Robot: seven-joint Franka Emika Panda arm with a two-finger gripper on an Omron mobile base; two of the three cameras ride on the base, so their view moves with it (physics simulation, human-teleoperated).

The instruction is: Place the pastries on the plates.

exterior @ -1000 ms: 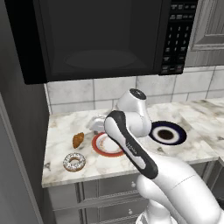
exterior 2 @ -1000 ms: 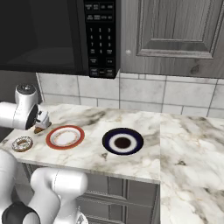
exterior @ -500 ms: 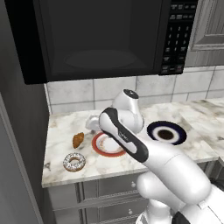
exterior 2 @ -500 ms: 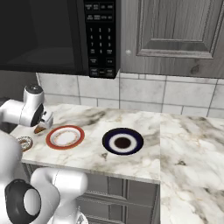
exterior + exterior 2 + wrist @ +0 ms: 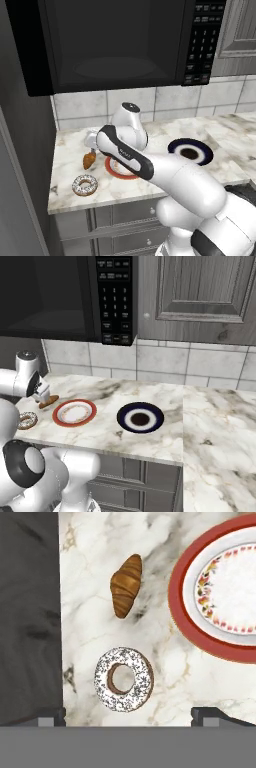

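Hanging above the left part of the marble counter [image 5: 150, 185], the gripper [image 5: 128, 714] has its jaws spread wide and holds nothing. In the hand view its two dark fingertips [image 5: 50, 716] stand far apart at the bottom edge, with the donut [image 5: 124, 679] just above the space between them. The donut, with white icing and dark sprinkles, lies flat on the counter and touches neither fingertip.

The croissant [image 5: 125, 585] lies on the bare marble beyond the donut, near it but not touching. It sits just beside the red-rimmed plate [image 5: 181, 607], which has nothing on it, and a narrow strip of marble shows between them.

In the left base view the croissant [image 5: 89, 159] is partly behind the hand, so I cannot say exactly how high the hand is above it. The donut [image 5: 84, 185] lies near the front edge of the counter. The red-rimmed plate [image 5: 111, 170] is mostly hidden by the arm there.

In the right base view the navy-rimmed plate [image 5: 125, 412] lies to the right of the red-rimmed plate [image 5: 62, 418], apart from it, and also carries nothing. A black microwave [image 5: 115, 45] hangs above the counter.
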